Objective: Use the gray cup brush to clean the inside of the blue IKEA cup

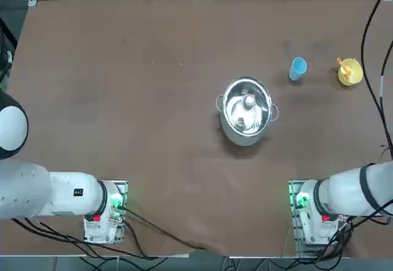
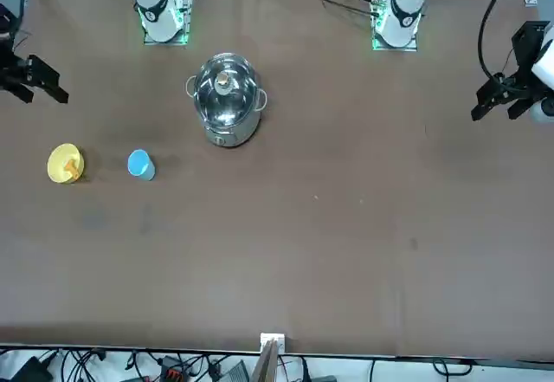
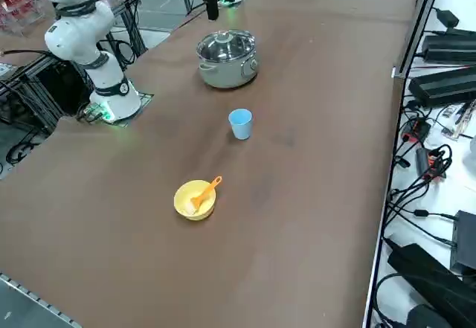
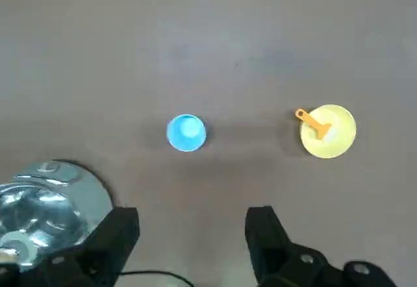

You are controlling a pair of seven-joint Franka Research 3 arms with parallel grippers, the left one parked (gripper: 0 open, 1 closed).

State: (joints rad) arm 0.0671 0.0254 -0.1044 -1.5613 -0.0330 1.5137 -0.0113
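**Brush waiting in the yellow cup, my claw open above the table**

My right claw (image 4: 192, 235) hangs high over the table with its 2 fingers spread wide and nothing between them; nothing on the table is touched yet.

The gray cup brush (image 3: 206, 192), which looks orange-tan here, rests tilted in the yellow cup (image 3: 193, 200) near the table's right edge, toward the far side from my base. Its handle end pokes out over the rim, and its working end lies down inside. The blue IKEA cup (image 1: 297, 68) stands upright just beside the yellow cup, apart from it, with its mouth open to the top. The steel pot (image 1: 246, 110) with its glass lid sits nearer the middle of the table, well apart from both cups.

I judge the brush to be light, stiff and slim, so it may twist in a loose pinch. The best hold looks like the free handle end above the rim, taken across its thin width. Both cups seem light plastic and could slide or tip. The blue cup may skid when I scrub inside it, so I should press gently.
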